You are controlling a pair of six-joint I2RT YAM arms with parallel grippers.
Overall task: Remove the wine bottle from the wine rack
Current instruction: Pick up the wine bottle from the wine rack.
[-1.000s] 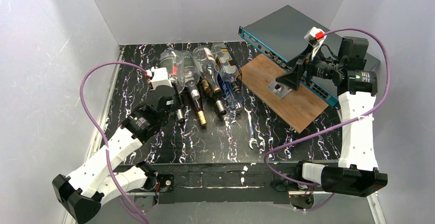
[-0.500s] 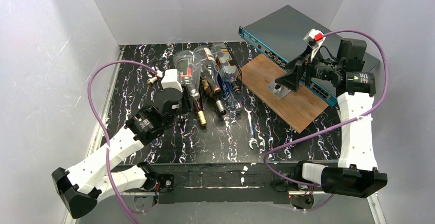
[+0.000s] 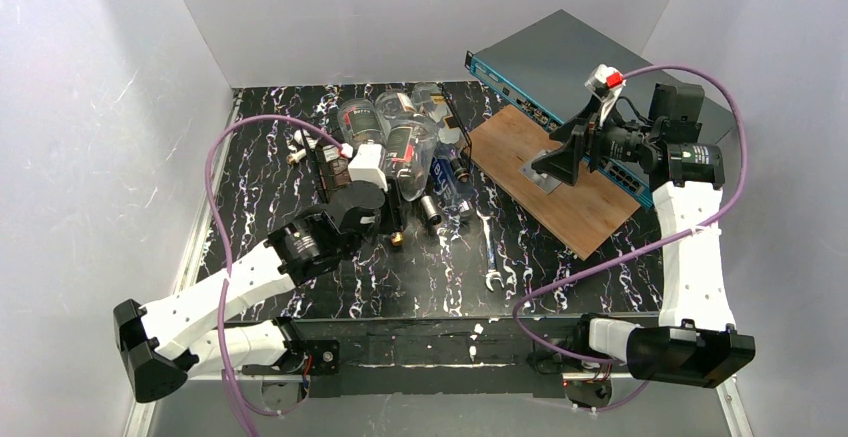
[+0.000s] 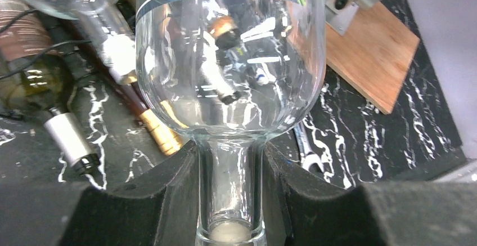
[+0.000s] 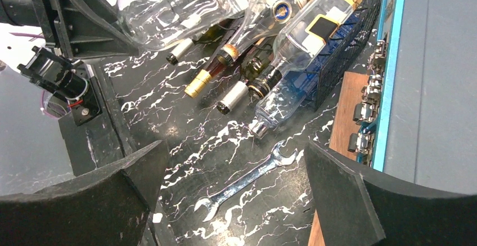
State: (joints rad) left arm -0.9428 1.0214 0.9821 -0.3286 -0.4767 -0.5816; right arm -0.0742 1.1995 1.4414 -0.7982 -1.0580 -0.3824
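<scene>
the left tool is nearly closed, its two black fingers pinched on the slim neck of the wine bottle, a clear glass one with a green label. the bottle sits raised at a slant above the other bottles, body out beyond the tool and over the row. whether its base is fully free of the wine rack i cannot tell.

the main risk is the grip itself. smooth glass held only at the neck, with the heavy body hanging out past the fingers, could swivel or slide out if the arm moves sharply.

just beside and below lie a dark green bottle with a silver cap and a brown bottle with a gold cap. a low swing of the clear body would likely knock them, and they could roll across the counter or drag the light wire frame along.

further right a wrench lies flat on the counter. setting the bottle down on it would leave the bottle rocking.

beyond that is a wooden board, and above it the right tool hangs wide open, holding nothing, well apart from the bottles.
</scene>
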